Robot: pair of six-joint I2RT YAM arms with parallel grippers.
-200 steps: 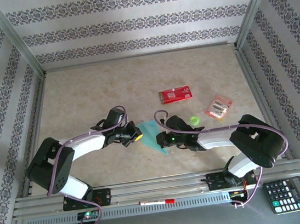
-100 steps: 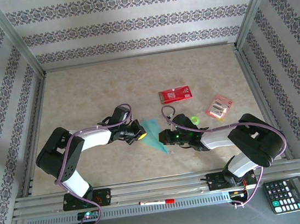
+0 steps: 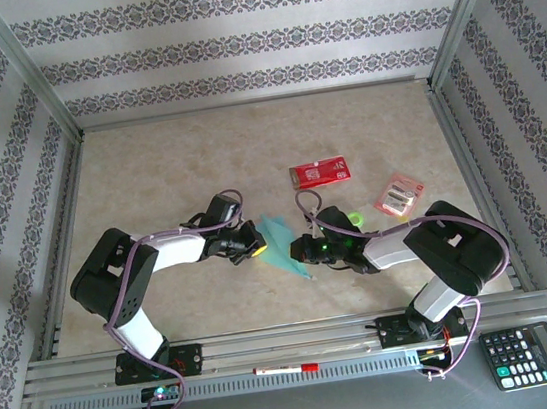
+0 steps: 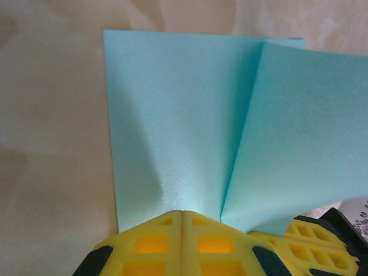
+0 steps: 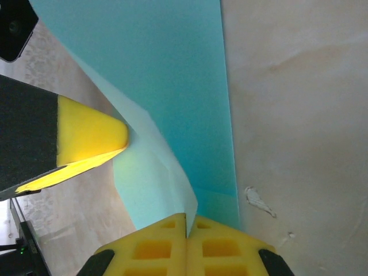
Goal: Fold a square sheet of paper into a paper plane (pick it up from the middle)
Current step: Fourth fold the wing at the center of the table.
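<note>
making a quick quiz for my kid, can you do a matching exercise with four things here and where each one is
Things:
1 blue paper
2 red packet
3 calculator
4 red pen

Places:
A on the near rail, between the two arm bases
B pressed down by the left tool and pinched by the right tool
C flat on the table, beyond the paper
D near right corner, in front of the rail

Pairs: 1-B, 2-C, 3-D, 4-A
</note>
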